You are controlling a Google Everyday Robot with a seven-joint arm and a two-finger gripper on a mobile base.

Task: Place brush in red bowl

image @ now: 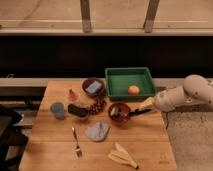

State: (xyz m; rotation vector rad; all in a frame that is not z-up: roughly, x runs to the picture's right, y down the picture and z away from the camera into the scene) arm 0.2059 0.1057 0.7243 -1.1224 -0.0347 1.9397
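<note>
Red bowl sits at frame centre on your wooden table. Your gripper, just right of the bowl, is closed on the brush, whose dark handle reaches over the rim.

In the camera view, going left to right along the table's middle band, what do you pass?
Grey cup → black block → grapes → red bowl with the brush resting in it → gripper, shut on the brush's handle at the bowl's right.

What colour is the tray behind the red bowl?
Green, a rectangular tray holding an orange ball; the camera view shows it. The end effector is at the bowl.
</note>
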